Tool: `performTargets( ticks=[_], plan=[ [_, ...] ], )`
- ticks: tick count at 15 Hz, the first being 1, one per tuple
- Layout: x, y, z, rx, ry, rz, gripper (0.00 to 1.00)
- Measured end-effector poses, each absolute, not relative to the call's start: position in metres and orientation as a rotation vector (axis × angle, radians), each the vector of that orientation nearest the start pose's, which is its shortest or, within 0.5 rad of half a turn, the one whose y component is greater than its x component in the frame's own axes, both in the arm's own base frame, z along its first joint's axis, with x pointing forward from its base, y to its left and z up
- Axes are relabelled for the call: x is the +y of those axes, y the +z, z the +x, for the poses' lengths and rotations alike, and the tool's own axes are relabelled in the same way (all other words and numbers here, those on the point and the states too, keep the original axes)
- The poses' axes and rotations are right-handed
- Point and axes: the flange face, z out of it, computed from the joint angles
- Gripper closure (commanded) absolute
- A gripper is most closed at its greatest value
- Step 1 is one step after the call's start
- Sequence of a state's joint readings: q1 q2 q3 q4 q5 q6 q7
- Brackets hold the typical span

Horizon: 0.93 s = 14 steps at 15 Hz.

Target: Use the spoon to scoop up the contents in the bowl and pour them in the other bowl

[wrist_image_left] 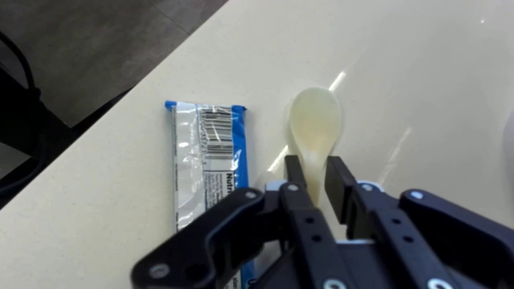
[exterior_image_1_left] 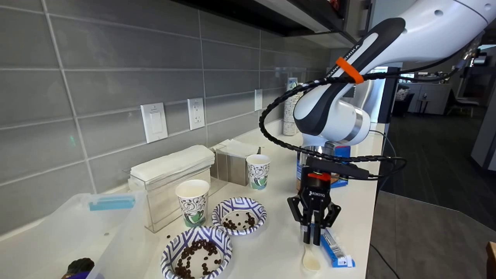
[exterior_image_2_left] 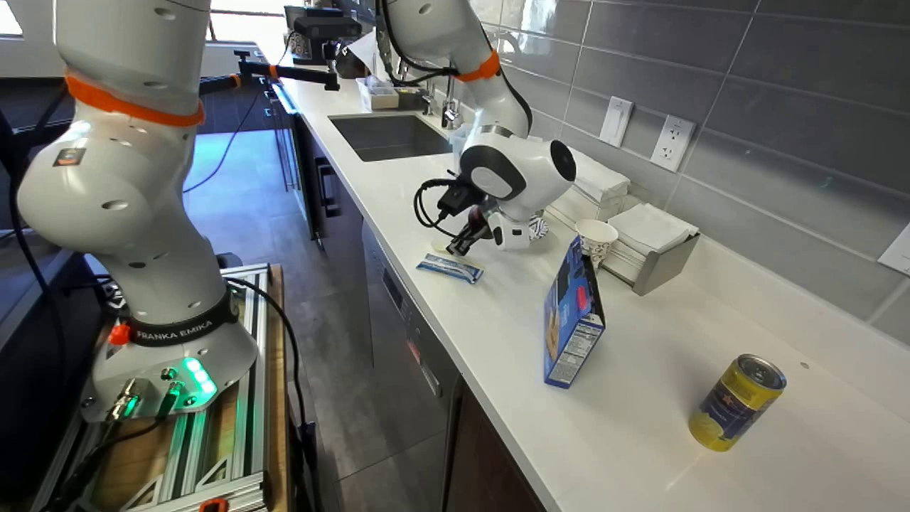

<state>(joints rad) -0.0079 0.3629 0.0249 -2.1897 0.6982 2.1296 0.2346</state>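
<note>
End effector [wrist_image_left: 313, 164]: parted around spoon [wrist_image_left: 316, 114]
Contents [exterior_image_1_left: 208, 246]: shown only in an exterior view
Bench [wrist_image_left: 421, 80]: edge near packet [wrist_image_left: 217, 140], room beside spoon

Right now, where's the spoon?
In the wrist view, the spoon lies on the counter, right of the blue-and-white packet, its handle between the fingers of the tool.

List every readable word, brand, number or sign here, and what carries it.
"FRANKA EMIKA": black band on the arm's base.
"EMIKA": arm; the word before it is partly covered.
"ROBOTIQ": gripper.
"Nutri": blue-and-white packet, cut off by the gripper.
Too small or blurred to read: remaining packet print, blue box, yellow can.
</note>
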Motion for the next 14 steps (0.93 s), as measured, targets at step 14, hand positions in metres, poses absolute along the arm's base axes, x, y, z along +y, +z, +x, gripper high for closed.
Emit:
performTargets(
  ticks=[14],
  plan=[
    [0.038, 0.185, 0.526, 0.932, 0.64, -2.445, 0.55]
  ],
)
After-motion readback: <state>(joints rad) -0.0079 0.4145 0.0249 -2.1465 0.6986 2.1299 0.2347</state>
